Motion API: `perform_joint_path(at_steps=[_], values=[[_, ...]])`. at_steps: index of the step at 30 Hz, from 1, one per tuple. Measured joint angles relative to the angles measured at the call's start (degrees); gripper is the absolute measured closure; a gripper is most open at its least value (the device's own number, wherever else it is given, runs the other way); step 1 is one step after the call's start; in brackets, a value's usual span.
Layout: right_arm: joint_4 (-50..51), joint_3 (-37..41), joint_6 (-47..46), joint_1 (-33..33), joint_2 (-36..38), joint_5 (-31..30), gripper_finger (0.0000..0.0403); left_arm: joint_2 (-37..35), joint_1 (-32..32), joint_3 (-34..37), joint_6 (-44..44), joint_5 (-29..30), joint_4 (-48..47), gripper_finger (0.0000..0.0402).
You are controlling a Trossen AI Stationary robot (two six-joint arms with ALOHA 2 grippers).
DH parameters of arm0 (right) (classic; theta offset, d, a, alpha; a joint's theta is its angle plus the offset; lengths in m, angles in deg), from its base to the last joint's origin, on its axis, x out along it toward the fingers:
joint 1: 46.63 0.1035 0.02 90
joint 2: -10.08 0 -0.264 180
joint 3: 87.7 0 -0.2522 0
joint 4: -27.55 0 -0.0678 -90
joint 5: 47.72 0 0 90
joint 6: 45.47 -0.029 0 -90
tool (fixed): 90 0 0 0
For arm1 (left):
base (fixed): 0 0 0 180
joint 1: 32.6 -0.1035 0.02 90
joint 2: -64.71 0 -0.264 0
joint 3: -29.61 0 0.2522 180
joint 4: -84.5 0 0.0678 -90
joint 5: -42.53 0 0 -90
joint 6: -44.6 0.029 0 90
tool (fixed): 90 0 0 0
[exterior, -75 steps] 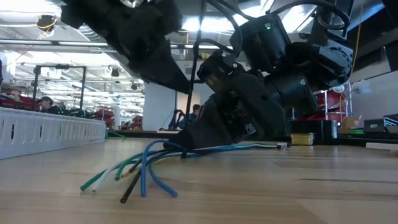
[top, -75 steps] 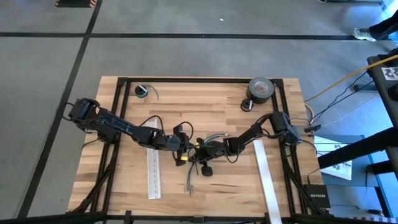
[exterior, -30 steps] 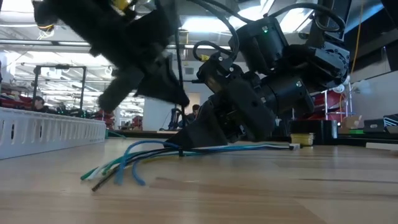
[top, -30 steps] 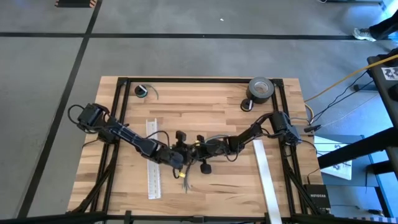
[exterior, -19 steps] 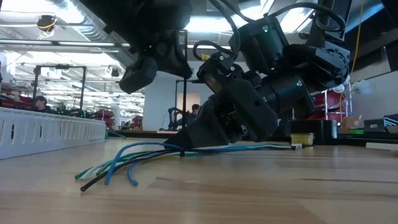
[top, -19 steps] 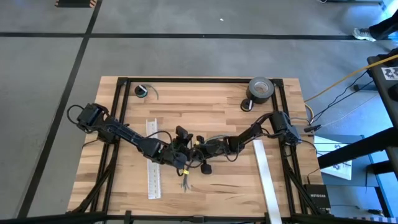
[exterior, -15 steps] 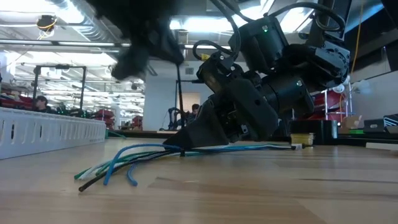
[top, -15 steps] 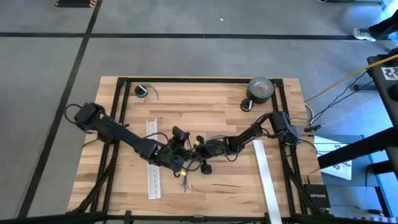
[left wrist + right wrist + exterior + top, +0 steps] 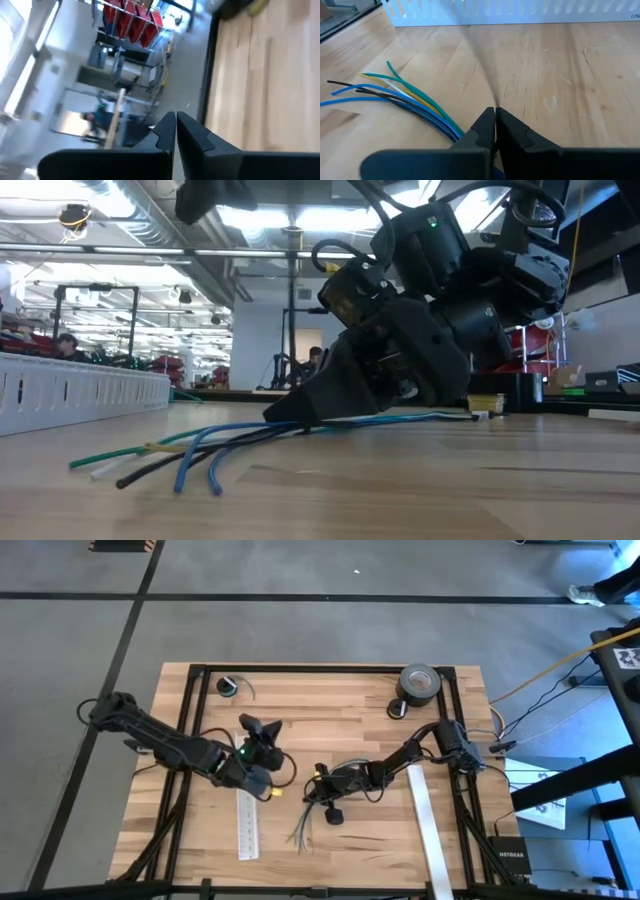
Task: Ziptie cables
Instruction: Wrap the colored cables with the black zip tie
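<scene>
Lifted away from the cables (image 9: 305, 823), the left gripper (image 9: 262, 730) now hangs well left of them, fingers pressed together on nothing. Right gripper (image 9: 322, 786) pinches the bundle's end; a ziptie is looped round the cables there, their free ends fanned out.

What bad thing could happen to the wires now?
The right pincer is shut on the cables at one end only, so the loose ends fan out on the table and could slip or splay further. The left pincer, shut and lifted away, holds no ziptie that I can see; one is already looped round the cables at the right pincer.
</scene>
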Motion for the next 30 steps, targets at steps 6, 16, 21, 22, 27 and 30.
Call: perform_joint_path(at_steps=[6, 16, 21, 22, 27, 30], values=[[3.13, 0.24, -1.26, -0.15, 2.59, 0.54, 0.0399, -0.22, 0.83, 0.0, -17.49, -6.86, -2.32, 0.0395], [23.57, 0.26, -1.14, -0.19, 18.69, -1.7, 0.0283, -0.54, 0.13, 0.02, -45.55, -31.26, -10.12, 0.029], [47.76, 0.04, 0.42, -0.19, 31.86, -1.76, 0.0233, 1.15, 1.03, 0.02, -52.41, -38.57, -9.76, 0.0262], [52.44, 0.08, 0.48, -0.19, 33.93, -2.2, 0.0228, 2.0, 1.32, 0.02, -53.51, -38.95, -9.56, 0.026], [58.48, 1.46, 0.59, 0.85, 39.51, -4.6, 0.0221, 7.78, 2.89, 0.04, -55.21, -40.76, -5.06, 0.0258], [50.15, 5.14, 3.39, 1.69, 37.95, -5.95, 0.0221, 12.06, 3.56, 0.06, -54.97, -43.35, -2.83, 0.0262]])
